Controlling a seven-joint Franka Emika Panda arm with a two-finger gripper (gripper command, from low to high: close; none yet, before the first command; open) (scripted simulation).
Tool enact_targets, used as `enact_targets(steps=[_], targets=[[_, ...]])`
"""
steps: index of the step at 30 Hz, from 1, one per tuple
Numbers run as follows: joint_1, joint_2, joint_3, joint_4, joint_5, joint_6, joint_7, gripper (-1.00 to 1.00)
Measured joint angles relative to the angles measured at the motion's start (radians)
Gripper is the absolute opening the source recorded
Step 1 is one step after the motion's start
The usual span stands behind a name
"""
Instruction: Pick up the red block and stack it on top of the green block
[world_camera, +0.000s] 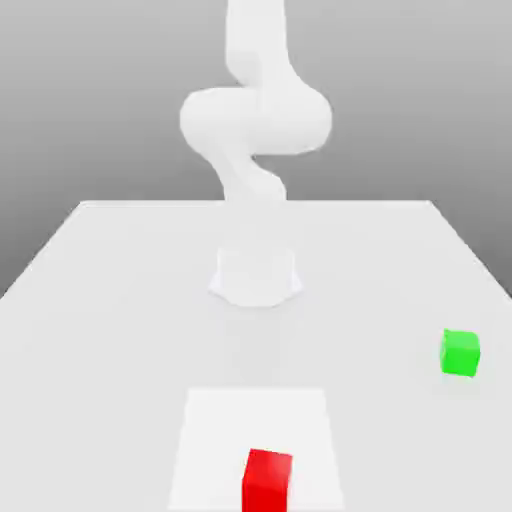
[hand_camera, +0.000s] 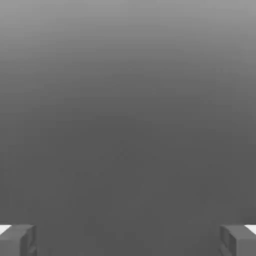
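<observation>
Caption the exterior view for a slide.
Arm upright on table; red block near, green block right, apart.

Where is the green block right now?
In the exterior view, the green block sits on the white table near the exterior view's right edge, apart from the red block, which lies at the bottom centre.

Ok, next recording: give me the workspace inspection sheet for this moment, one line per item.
Surface: pale table, with a lighter square patch near the front edge.
Job's things: red block sits on the patch; green block sits apart, toward the exterior view's right. Not stacked.
Clutter: nothing seen.
Tool: tool open, fingertips wide apart, nothing between them; the hand view shows only grey background.
Cables: nothing seen.
Surroundings: plain grey backdrop; white arm rises from its base.
</observation>
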Motion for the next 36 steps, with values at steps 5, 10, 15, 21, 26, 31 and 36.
enact_targets(steps=[5,10,15,21,26,31,36], targets=[[-0.022,0.187,0.025,-0.027,-0.016,0.068,0.049,0.00],[-0.039,0.369,0.045,-0.052,-0.033,0.133,0.097,0.00],[-0.048,0.550,0.058,-0.078,-0.048,0.198,0.144,0.00],[-0.048,0.767,0.062,-0.109,-0.051,0.277,0.189,0.00],[-0.043,0.947,0.062,-0.127,-0.038,0.356,0.211,0.00],[-0.027,1.092,0.042,-0.108,-0.055,0.471,0.227,-1.00],[-0.027,1.110,0.042,-0.105,-0.060,0.487,0.231,-1.00]])
